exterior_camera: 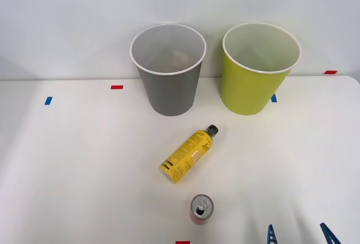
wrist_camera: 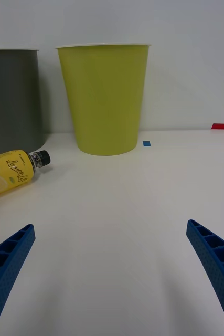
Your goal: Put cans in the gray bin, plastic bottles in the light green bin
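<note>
The white surface carries two bins standing upright side by side at its far edge: the gray bin near the middle and the light green bin just to its right, apart from it. Something pale lies inside the gray bin, too dim to make out. The yellow bottle lies on its side in front of the gray bin, black cap toward the bins. The red can stands upright close to the near edge, just in front of the bottle's base. The right hand sits at the near edge, right of the can and clear of it, fingers spread wide and holding nothing; only their tips show. Bare surface lies between hand and green bin
</note>
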`<state>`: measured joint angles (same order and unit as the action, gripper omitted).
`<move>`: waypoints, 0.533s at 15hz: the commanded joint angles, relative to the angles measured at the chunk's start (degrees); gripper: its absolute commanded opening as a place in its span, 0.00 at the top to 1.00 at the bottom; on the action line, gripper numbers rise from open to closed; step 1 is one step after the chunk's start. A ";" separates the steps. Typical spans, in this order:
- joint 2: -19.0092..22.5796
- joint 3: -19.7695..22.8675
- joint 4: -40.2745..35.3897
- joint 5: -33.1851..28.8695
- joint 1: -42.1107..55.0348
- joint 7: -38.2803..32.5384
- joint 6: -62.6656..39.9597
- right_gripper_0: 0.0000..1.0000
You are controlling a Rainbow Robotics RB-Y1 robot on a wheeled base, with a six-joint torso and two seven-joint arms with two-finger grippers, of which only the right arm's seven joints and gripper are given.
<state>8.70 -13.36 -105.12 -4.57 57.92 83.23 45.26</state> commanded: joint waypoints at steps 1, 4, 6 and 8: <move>0.00 0.00 0.00 0.00 0.00 0.00 0.00 0.00; 0.00 0.00 0.00 0.00 0.00 0.00 0.00 0.00; 0.00 0.00 0.00 0.00 0.00 0.00 0.00 0.00; 0.00 0.00 0.00 0.00 0.00 0.00 0.00 0.00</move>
<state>8.70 -13.36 -105.12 -4.57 57.92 83.23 45.26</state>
